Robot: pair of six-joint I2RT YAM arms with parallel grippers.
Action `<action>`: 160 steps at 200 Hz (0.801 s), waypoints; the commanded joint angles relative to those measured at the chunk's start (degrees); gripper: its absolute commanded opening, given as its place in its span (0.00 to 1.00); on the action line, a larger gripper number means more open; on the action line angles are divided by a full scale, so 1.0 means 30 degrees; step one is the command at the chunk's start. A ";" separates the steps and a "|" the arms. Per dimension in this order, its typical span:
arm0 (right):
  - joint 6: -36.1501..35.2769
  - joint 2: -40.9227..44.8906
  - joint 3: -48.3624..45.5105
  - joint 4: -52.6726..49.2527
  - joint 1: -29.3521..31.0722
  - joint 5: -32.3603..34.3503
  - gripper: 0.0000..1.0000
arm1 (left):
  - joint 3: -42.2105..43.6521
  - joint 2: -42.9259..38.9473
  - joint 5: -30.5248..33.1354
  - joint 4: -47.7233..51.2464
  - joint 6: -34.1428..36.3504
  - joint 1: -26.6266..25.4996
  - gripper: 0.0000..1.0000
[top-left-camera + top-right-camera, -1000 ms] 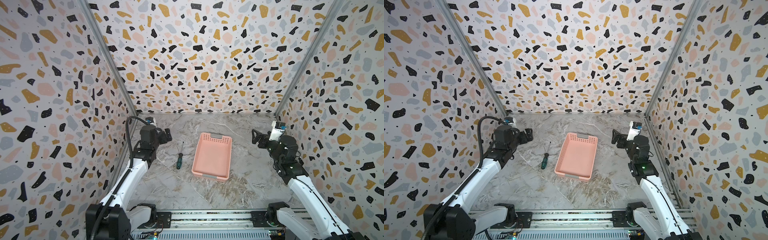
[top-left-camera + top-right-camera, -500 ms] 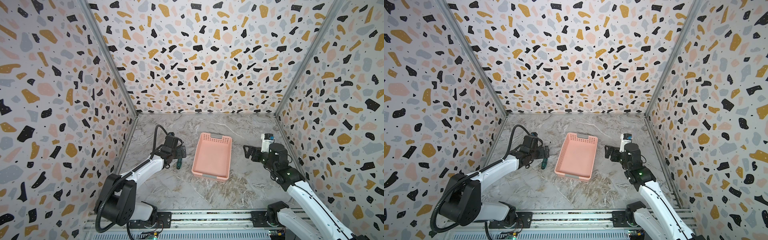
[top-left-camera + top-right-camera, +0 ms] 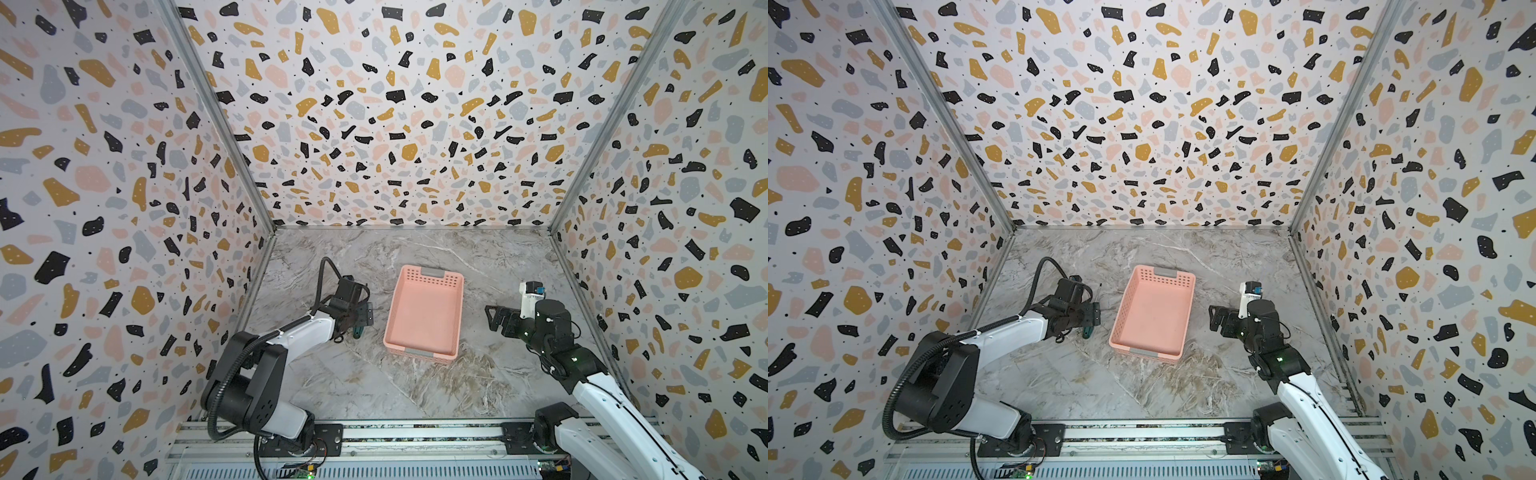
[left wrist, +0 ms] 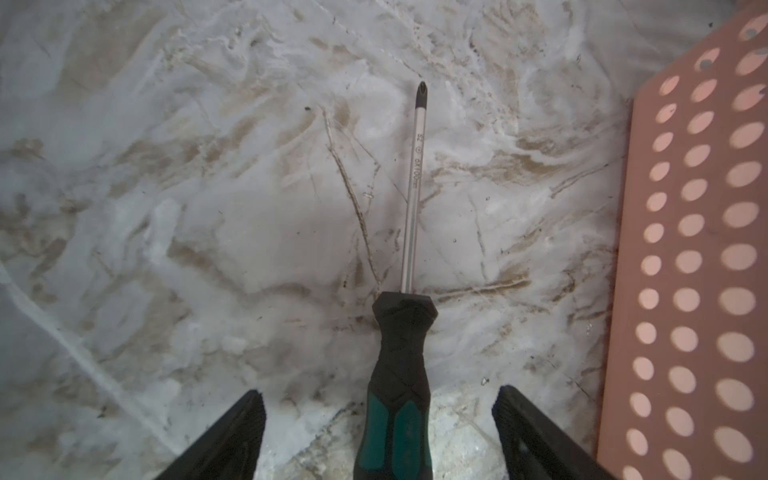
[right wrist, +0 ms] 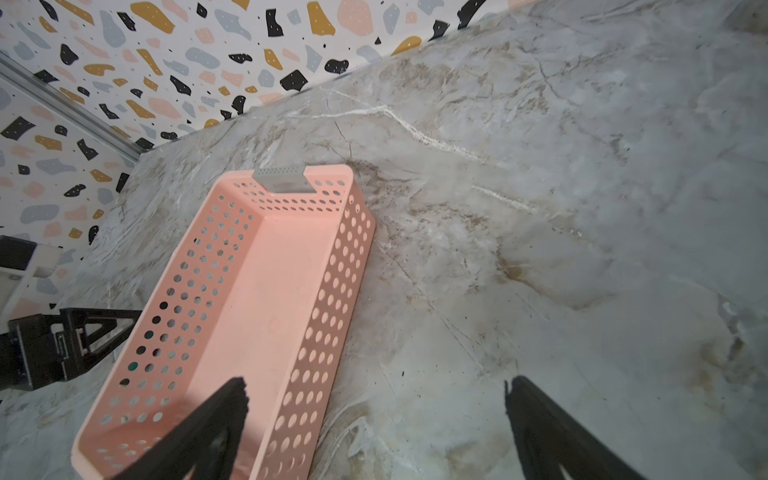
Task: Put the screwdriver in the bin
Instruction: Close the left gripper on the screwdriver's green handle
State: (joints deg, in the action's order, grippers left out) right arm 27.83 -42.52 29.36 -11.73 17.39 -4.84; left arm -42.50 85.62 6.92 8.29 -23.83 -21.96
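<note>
Screwdriver (image 4: 402, 332): lies flat on the worktop (image 3: 374, 382), outside the bin (image 3: 424, 316) and just beside one long side of it, roughly parallel, tip toward the back wall. Handle black and teal, ribbed, rubbery-looking, rounded; shaft thin bright steel with a dark cross tip. Left claw (image 4: 378, 399): low over the rear half of the handle, spread wide, one finger on either side with a clear gap each way, nothing held. Right claw (image 5: 376, 392): spread wide, empty, near the bin's other long side. Bin: shallow pink plastic, empty, walls punched with round holes, grey grip at each short end. Worktop: smooth, marble-patterned. Hazards, as judged: a rounded handle on a slick surface may roll or skid if one finger lands first; a grip so far back may let the shaft droop and catch the rim or a hole; the finger nearest the bin may nudge its light wall.
</note>
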 commanded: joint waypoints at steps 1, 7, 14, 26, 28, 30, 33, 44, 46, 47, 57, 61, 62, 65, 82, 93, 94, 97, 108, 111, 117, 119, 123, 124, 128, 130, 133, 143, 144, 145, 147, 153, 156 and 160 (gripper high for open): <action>0.0389 0.0287 -0.0003 0.0481 0.0092 -0.0554 0.99 | 0.0163 0.0421 0.0095 -0.0685 0.0002 -0.0125 0.87; 0.0418 0.0287 -0.0005 0.0431 0.0093 -0.0554 0.99 | 0.0134 0.0539 0.0122 -0.0701 0.0031 -0.0167 0.87; 0.0419 0.0280 0.0002 0.0397 0.0092 -0.0583 0.99 | 0.0134 0.0629 0.0126 -0.0740 0.0035 -0.0210 0.84; 0.0394 0.0258 0.0031 0.0308 0.0093 -0.0581 0.98 | 0.0134 0.0797 0.0127 -0.0844 0.0086 -0.0240 0.80; 0.0398 0.0273 0.0042 0.0284 0.0071 -0.0583 0.98 | 0.0134 0.0810 0.0126 -0.0856 0.0092 -0.0255 0.78; 0.0406 0.0262 0.0037 0.0256 0.0080 -0.0583 0.98 | 0.0134 0.0849 0.0111 -0.0860 0.0078 -0.0251 0.76; 0.0392 0.0259 0.0028 0.0208 0.0088 -0.0583 0.98 | 0.0159 0.0892 0.0102 -0.0901 0.0081 -0.0260 0.72; 0.0390 0.0258 0.0053 0.0117 0.0093 -0.0562 0.98 | 0.0178 0.1003 0.0093 -0.1018 0.0108 -0.0288 0.66; 0.0390 0.0258 0.0040 0.0104 0.0086 -0.0556 0.98 | 0.0167 0.1037 0.0096 -0.1039 0.0097 -0.0274 0.66; 0.0390 0.0244 0.0033 0.0073 0.0089 -0.0540 0.98 | 0.0180 0.1043 0.0096 -0.1038 0.0110 -0.0286 0.66; 0.0397 0.0201 0.0030 -0.0002 0.0089 -0.0583 0.98 | 0.0192 0.1185 0.0126 -0.1123 0.0144 -0.0317 0.66; 0.0390 0.0189 0.0037 0.0002 0.0093 -0.0620 0.98 | 0.0165 0.1266 0.0126 -0.1152 0.0150 -0.0316 0.66; 0.0390 0.0180 0.0032 0.0007 0.0093 -0.0631 0.98 | 0.0164 0.1274 0.0126 -0.1167 0.0151 -0.0322 0.66; 0.0404 0.0171 0.0027 0.0008 0.0089 -0.0626 0.99 | 0.0148 0.1326 0.0126 -0.1188 0.0152 -0.0324 0.66; 0.0506 0.0112 -0.0012 0.0012 0.0085 -0.0753 0.97 | 0.0046 0.1643 0.0126 -0.1292 0.0167 -0.0349 0.66; 0.0539 0.0064 -0.0007 0.0012 0.0089 -0.0843 0.97 | 0.0017 0.1801 0.0140 -0.1351 0.0236 -0.0408 0.66; 0.0552 0.0059 -0.0020 0.0012 0.0091 -0.0845 0.97 | -0.0013 0.1820 0.0148 -0.1370 0.0238 -0.0412 0.66; 0.0560 0.0039 -0.0023 0.0012 0.0089 -0.0847 0.97 | -0.0027 0.1844 0.0154 -0.1393 0.0254 -0.0415 0.65; 0.0591 -0.0027 -0.0003 -0.0072 0.0093 -0.0876 0.97 | -0.0143 0.1982 0.0184 -0.1374 0.0319 -0.0438 0.64; 0.0598 -0.0034 0.0012 -0.0075 0.0089 -0.0876 0.96 | -0.0157 0.2007 0.0184 -0.1364 0.0334 -0.0444 0.61; 0.0596 -0.0062 0.0026 -0.0103 0.0093 -0.0895 0.97 | -0.0237 0.2065 0.0184 -0.1346 0.0383 -0.0472 0.59; 0.0595 -0.0078 0.0026 -0.0104 0.0078 -0.0903 0.97 | -0.0245 0.2086 0.0184 -0.1348 0.0386 -0.0474 0.58; 0.0622 -0.0085 0.0008 -0.0132 0.0077 -0.0906 0.97 | -0.0280 0.2124 0.0170 -0.1331 0.0386 -0.0480 0.58; 0.0623 -0.0089 0.0017 -0.0133 0.0085 -0.0906 0.97 | -0.0278 0.2128 0.0162 -0.1330 0.0386 -0.0492 0.58; 0.0646 -0.0093 0.0026 -0.0134 0.0085 -0.0906 0.97 | -0.0304 0.2160 0.0130 -0.1329 0.0412 -0.0492 0.55; 0.0652 -0.0086 0.0011 -0.0134 0.0091 -0.0906 0.97 | -0.0305 0.2176 0.0105 -0.1351 0.0415 -0.0486 0.53; 0.0653 -0.0092 0.0021 -0.0134 0.0089 -0.0906 0.97 | -0.0306 0.2196 0.0083 -0.1369 0.0401 -0.0502 0.51; 0.0683 -0.0065 0.0012 -0.0164 0.0093 -0.0913 0.97 | -0.0320 0.2271 0.0069 -0.1389 0.0322 -0.0513 0.46; 0.0683 -0.0064 0.0004 -0.0164 0.0093 -0.0909 0.97 | -0.0313 0.2275 0.0068 -0.1403 0.0310 -0.0523 0.46; 0.0697 -0.0064 0.0001 -0.0178 0.0093 -0.0908 0.97 | -0.0309 0.2306 0.0053 -0.1410 0.0319 -0.0528 0.46; 0.0708 -0.0064 -0.0002 -0.0167 0.0093 -0.0906 0.97 | -0.0299 0.2308 0.0042 -0.1415 0.0326 -0.0510 0.46; 0.0734 -0.0035 -0.0018 -0.0142 0.0093 -0.0906 0.97 | -0.0286 0.2336 0.0010 -0.1449 0.0298 -0.0541 0.45; 0.0740 -0.0035 -0.0038 -0.0135 0.0093 -0.0906 0.97 | -0.0278 0.2363 0.0009 -0.1487 0.0291 -0.0560 0.45; 0.0781 -0.0031 -0.0051 -0.0123 0.0093 -0.0898 0.97 | -0.0249 0.2366 0.0009 -0.1477 0.0283 -0.0562 0.45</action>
State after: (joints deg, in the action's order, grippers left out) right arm 29.45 -42.81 29.10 -11.62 17.39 -7.22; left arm -42.54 91.98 6.96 4.64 -23.18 -23.22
